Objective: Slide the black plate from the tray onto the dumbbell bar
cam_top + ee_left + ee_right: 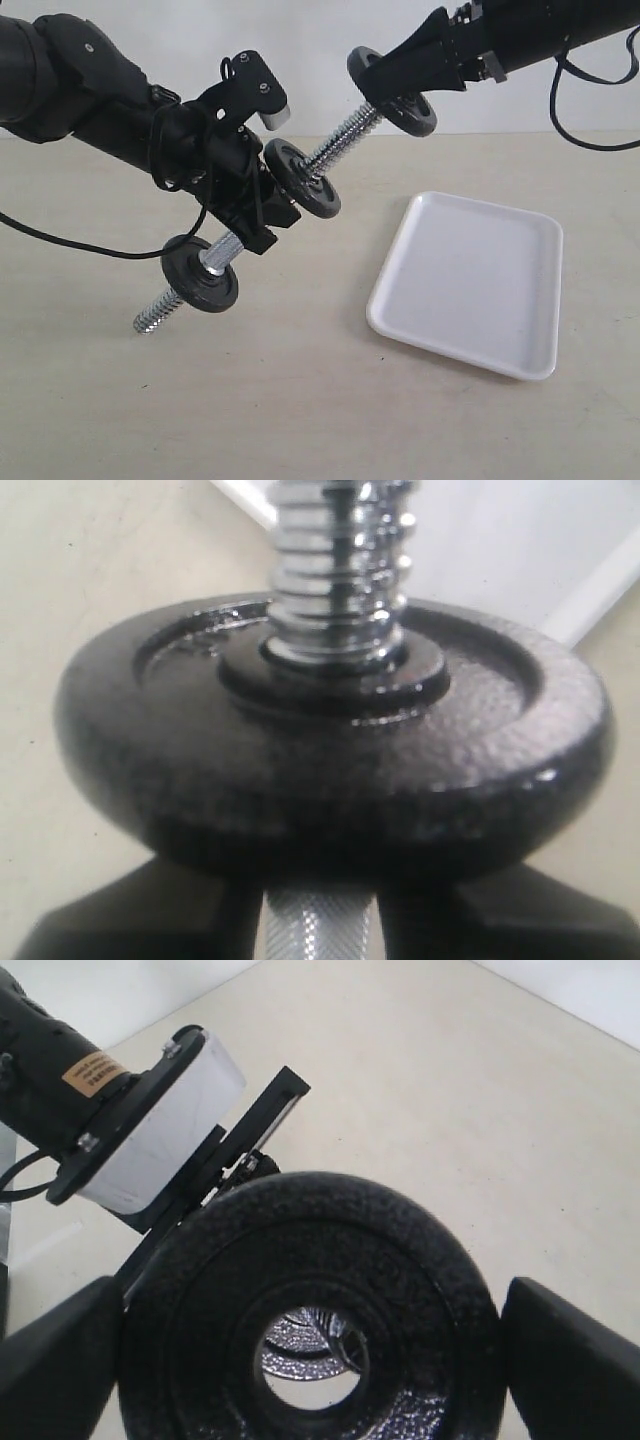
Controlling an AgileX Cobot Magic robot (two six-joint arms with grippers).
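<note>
Clearly the black plate [412, 110] is off the tray [470, 280] and up in the air, held by its rim between the wide-spread fingers of the right gripper [398, 82], at the one o'clock end of the bar [345, 135] in the exterior view. The right wrist view shows the threaded tip through the plate's centre hole, but I cannot tell whether the tip has entered it. The left gripper [258, 222] is closed narrowly on the knurled middle of the bar, which slants from seven o'clock up to one o'clock, with two other discs [302, 178] on it, one on each side of the fingers. The likeliest trouble is the hole meeting the tip off-centre or at an angle, so that the plate catches on the threads and jams. A hard push along the bar could then make it slip or twist in the left grip, since it carries weight at both ends. Letting go before the bar is well through the hole would drop the plate onto the table [300, 400] or the tray beneath. The table is pale beige, matte and flat, with the glossy white tray at four o'clock. Behind it stands a plain whitish wall [300, 40], and nothing else of the room shows.
</note>
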